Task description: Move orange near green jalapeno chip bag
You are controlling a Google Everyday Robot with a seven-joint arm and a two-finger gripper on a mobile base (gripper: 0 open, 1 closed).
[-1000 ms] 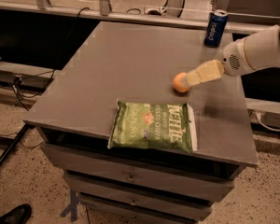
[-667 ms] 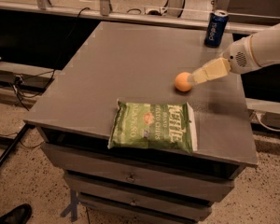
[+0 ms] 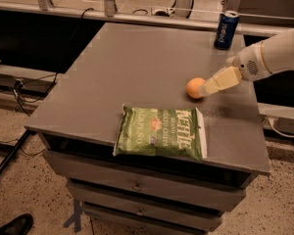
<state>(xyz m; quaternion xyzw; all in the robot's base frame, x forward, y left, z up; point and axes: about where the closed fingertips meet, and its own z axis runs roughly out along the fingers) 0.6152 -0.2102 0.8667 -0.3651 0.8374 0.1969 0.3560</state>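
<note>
- A grey, flat-topped desk with drawers under its front edge carries everything here.
- A white robot arm reaches in from the right, over the desk's right side.
- A flat rectangular green crinkly chip bag with white "Kettle" lettering lies flat at the desk's front edge, its white-edged end to the right.
- The cream-coloured claw slopes down and to the left from the arm's end. Its tip meets the right side of the orange, just above the desk top. I cannot tell how far open it is, or whether it has hold of the fruit.
- A blue soda can stands upright at the far right corner, well apart from the bag.
- The small, round, smooth orange is on the right half of the desk, near the bag's upper right corner but not touching it.
</note>
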